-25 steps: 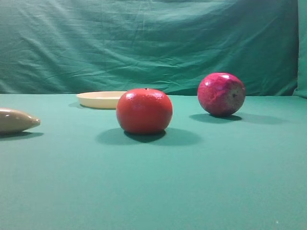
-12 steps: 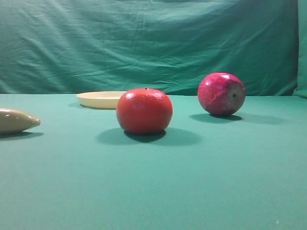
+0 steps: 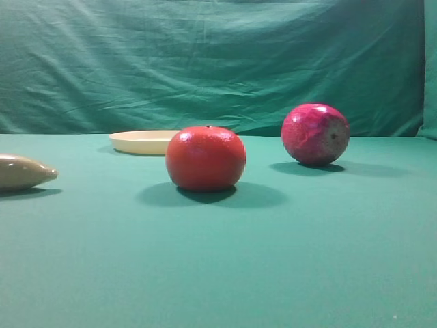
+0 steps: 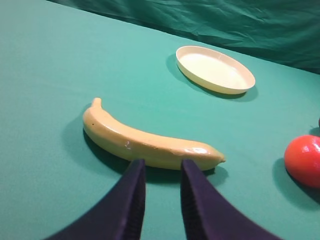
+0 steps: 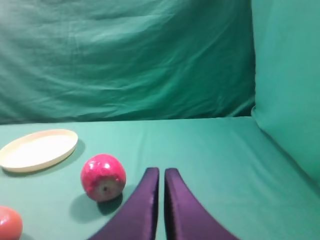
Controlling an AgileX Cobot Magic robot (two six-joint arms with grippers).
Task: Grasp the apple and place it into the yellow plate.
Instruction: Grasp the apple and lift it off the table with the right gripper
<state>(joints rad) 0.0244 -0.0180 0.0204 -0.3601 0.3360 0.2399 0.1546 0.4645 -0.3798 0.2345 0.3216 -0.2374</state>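
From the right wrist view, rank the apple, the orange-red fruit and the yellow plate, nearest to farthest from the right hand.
1. The apple, just left of the right hand.
2. The orange-red fruit, at the lower left corner.
3. The yellow plate, far left and farther back.

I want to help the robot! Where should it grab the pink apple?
Probably around the apple's round middle, coming down from above with the right tool opened. It lies tipped, its dimpled end facing sideways, with open cloth all round it.
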